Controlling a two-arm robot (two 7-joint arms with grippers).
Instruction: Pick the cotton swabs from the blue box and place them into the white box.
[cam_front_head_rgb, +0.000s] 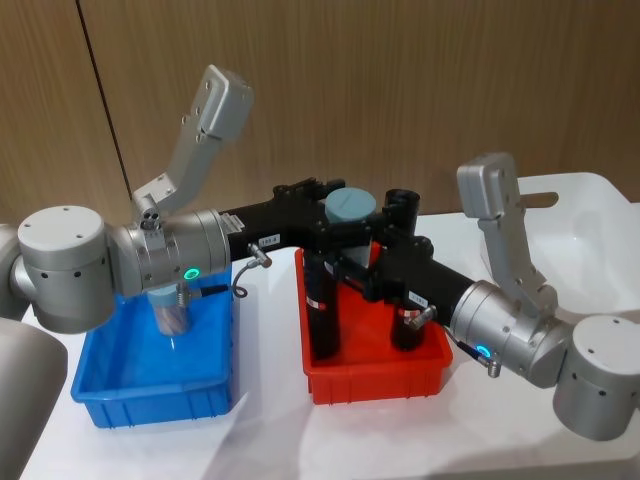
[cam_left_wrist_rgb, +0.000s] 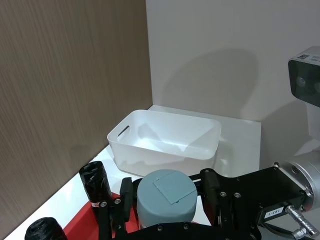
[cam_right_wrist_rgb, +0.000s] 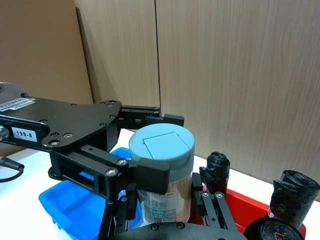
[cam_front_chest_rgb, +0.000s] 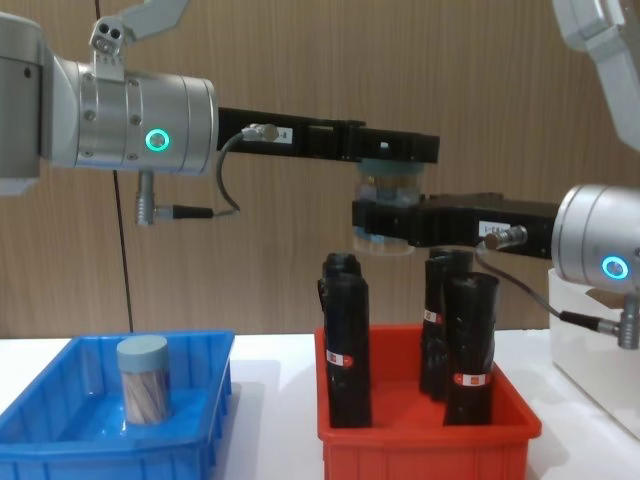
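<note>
Blue box (cam_front_head_rgb: 150, 400), white table (cam_front_head_rgb: 270, 440), wood wall (cam_front_head_rgb: 400, 80)

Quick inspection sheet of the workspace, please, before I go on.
Surface: white tabletop, no spills seen.
Job's things: clear plastic cotton swab jar with a grey-blue lid held in the air above the red plastic bin; a second jar upright in the blue plastic bin; white plastic bin on the robot's right, no jar seen inside.
Clutter: red bin holds upright black wrapped rolls.
Grippers: left gripper opens around the held jar near its lid; right gripper clamps it lower.
Cables: grey cable loops at the left wrist.
Surroundings: wood-panel wall.
</note>
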